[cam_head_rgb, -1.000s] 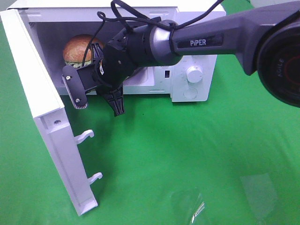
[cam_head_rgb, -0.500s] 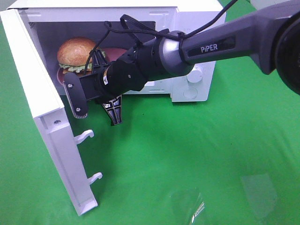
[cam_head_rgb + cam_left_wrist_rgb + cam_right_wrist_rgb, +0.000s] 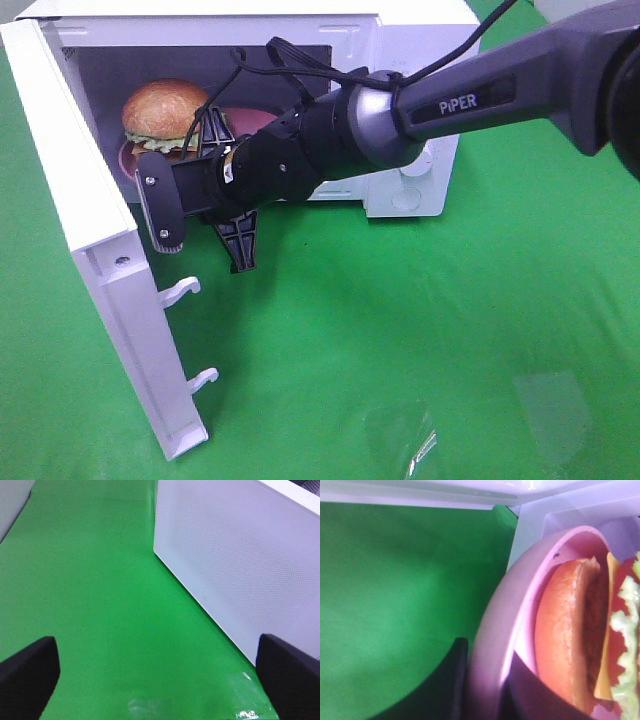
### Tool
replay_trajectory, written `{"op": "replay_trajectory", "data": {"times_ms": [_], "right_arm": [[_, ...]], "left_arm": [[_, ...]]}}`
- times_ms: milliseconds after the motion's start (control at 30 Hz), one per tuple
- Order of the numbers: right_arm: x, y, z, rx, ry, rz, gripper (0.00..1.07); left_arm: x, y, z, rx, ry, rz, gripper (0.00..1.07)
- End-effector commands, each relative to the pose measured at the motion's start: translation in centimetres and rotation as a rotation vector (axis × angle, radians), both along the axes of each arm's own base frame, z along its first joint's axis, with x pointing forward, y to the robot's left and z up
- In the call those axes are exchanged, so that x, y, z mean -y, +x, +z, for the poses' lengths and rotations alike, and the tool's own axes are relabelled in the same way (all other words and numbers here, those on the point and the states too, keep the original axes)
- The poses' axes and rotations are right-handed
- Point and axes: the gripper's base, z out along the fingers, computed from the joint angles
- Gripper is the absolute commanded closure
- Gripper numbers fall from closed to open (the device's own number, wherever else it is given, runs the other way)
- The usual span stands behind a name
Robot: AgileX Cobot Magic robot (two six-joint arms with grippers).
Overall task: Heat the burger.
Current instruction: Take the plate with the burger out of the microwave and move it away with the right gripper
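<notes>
The burger (image 3: 160,108), with a golden bun, lettuce and cheese, sits on a pink plate (image 3: 127,157) inside the open microwave (image 3: 400,30), at the left of the cavity. My right gripper (image 3: 205,150) reaches into the opening from the right and is shut on the plate's near rim. In the right wrist view the burger (image 3: 575,640) lies on the pink plate (image 3: 490,645), whose rim runs between the dark fingers (image 3: 445,685). I cannot tell if the plate rests on the cavity floor. My left gripper (image 3: 160,680) is open, low over green cloth beside the microwave's white outer wall (image 3: 235,565).
The microwave door (image 3: 90,250) swings wide open toward the front left, its two latch hooks (image 3: 185,290) pointing right. A white control knob (image 3: 408,185) shows behind the right arm. Green cloth (image 3: 400,330) covers the table.
The right arm has pushed leftward and slightly back toward the front, carrying plate and burger left with it. Over the last half second it has barely moved.
</notes>
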Motion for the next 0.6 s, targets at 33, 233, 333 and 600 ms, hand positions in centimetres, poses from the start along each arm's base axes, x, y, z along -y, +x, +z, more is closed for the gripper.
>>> {"op": "replay_trajectory", "data": {"times_ms": [33,233,333,600], "right_arm": [[-0.1,-0.1,3.0,0.117,0.104,0.026,1.07],[1.2,-1.5,3.2,0.129,0.118,0.032,1.07],[1.6,-2.0,3.4,0.139,0.132,0.035,1.07],[3.5,-4.0,4.2,0.153,0.147,0.043,1.07]], "left_arm": [[0.0,-0.2,0.1,0.026,-0.002,0.001,0.07],[0.0,-0.2,0.1,0.026,-0.002,0.001,0.07],[0.0,-0.2,0.1,0.026,-0.002,0.001,0.07],[0.0,-0.2,0.1,0.026,-0.002,0.001,0.07]]}}
